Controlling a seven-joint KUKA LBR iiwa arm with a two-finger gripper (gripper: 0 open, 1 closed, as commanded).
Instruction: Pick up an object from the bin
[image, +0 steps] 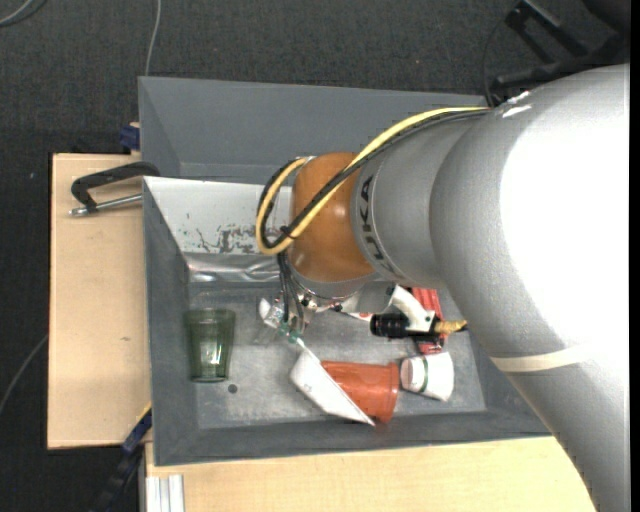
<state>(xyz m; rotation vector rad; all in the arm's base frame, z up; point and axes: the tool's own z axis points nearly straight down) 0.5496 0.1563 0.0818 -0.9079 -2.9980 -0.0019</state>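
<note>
Looking down, the gripper (288, 322) hangs low in the bin (250, 392), right of the green cup (209, 343) lying on its side, with bare floor between them. A tube (345, 388) lies just below-right of the gripper. Whether the gripper is apart or together, I cannot tell.

light: bright, even | glare: bin (215, 215) upper wall | shadow: under arm (520, 230)

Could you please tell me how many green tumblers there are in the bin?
1. The green tumbler sits near the bin's left wall, left of the gripper. The arm covers part of the bin, so another may be hidden.
</note>
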